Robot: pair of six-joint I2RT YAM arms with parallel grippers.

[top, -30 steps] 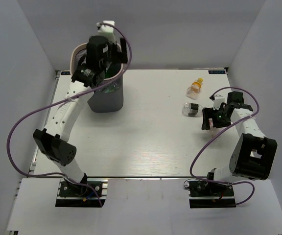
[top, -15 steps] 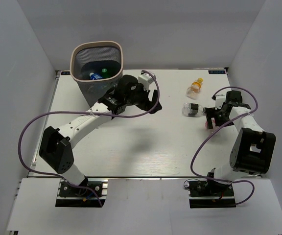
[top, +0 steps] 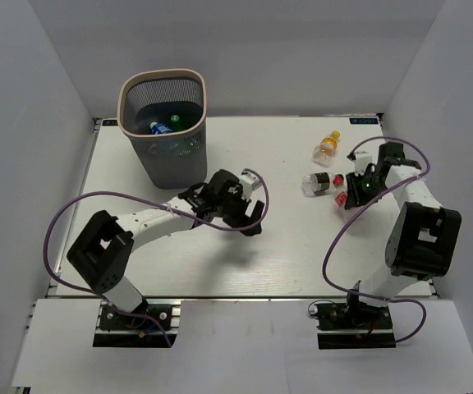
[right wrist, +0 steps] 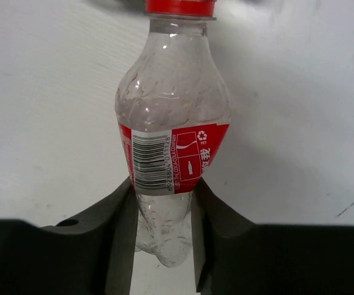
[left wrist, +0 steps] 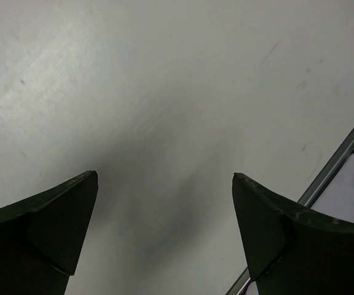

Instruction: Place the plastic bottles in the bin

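Note:
A clear plastic bottle [right wrist: 172,132] with a red label and red cap is held up off the white table, its base between my right gripper's [right wrist: 163,190] fingers, which press on it from both sides. From above, that gripper [top: 348,191] is at the right side with the bottle's red [top: 341,197] showing under it. Beside it lie another clear bottle [top: 316,182] and a small orange bottle [top: 328,146]. The bin [top: 163,75] stands at the far left with bottles [top: 159,128] inside. My left gripper [left wrist: 165,184] is open over bare table, mid-table [top: 251,213].
A metal strip marking the table's edge [left wrist: 337,161] shows at the right of the left wrist view. White walls enclose the table on three sides. Purple cables loop from both arms.
The left arm swung away from above the bin and came down low to the middle of the table, still open. The right gripper closed on the red-labelled bottle.

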